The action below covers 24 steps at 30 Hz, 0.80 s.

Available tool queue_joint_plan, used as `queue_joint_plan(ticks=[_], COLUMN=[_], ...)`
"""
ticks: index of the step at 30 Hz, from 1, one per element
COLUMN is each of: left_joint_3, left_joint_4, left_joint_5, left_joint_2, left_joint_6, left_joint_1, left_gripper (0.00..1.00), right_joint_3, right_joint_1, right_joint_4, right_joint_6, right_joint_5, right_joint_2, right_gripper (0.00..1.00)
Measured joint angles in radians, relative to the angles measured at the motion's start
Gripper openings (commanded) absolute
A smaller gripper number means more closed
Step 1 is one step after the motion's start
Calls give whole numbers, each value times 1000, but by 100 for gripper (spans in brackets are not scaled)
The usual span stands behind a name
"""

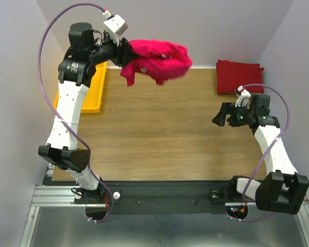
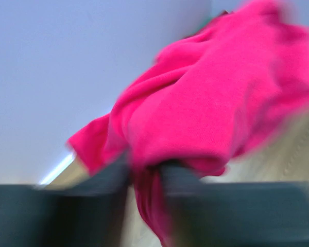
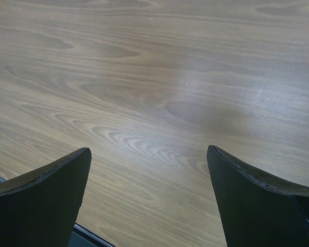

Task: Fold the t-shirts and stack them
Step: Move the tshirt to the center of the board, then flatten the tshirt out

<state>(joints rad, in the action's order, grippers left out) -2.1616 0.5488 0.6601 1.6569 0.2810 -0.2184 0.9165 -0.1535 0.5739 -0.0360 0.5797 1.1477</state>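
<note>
Across the middle of the scene lies a wood-grain tabletop point(image 1: 159, 139), with two robot arms bolted at its near edge. Above the far edge, toward the far-left corner, a bright magenta-pink t-shirt point(image 1: 159, 59) hangs in the air as a crumpled bundle, clear of the wood, with one part drooping lower than the rest. At the far-right corner a crimson t-shirt point(image 1: 238, 76) rests as a neat folded rectangle. A yellow plastic tray point(image 1: 92, 98) sits along the left edge near the far-left corner, partly hidden by the left arm. The left gripper point(image 1: 124, 54) is half open and opening around a bunch of the pink cloth; its blurred wrist view shows fabric between two dark fingers. The right gripper point(image 1: 222, 116) hovers low over the wood near the right edge, jaws spread wide with nothing between them.

The step in hand looks like bringing the pink shirt to the table's middle for spreading. It would go best lowered slowly, so the drooping part touches first and drags flat, with the right gripper taking a second corner to pull out wrinkles.
</note>
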Motion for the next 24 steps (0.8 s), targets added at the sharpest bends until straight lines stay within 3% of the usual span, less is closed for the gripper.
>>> queue_joint_plan(ticks=[7, 13, 19, 24], left_joint_3=[375, 663, 883, 1030], left_joint_4=[-5, 63, 29, -58], left_joint_5=[21, 9, 12, -8], left_joint_2=[-57, -53, -99, -115], left_joint_6=[26, 139, 231, 209], left_joint_1=[79, 160, 84, -29], left_gripper=[99, 98, 85, 83], right_joint_3=[45, 71, 101, 103], right_joint_1=[0, 0, 17, 116], right_joint_4=[33, 78, 108, 98], right_joint_6=[-34, -103, -128, -126], right_joint_5=[-15, -25, 32, -5], right_joint_2=[0, 4, 120, 247], right_gripper=[100, 100, 94, 93])
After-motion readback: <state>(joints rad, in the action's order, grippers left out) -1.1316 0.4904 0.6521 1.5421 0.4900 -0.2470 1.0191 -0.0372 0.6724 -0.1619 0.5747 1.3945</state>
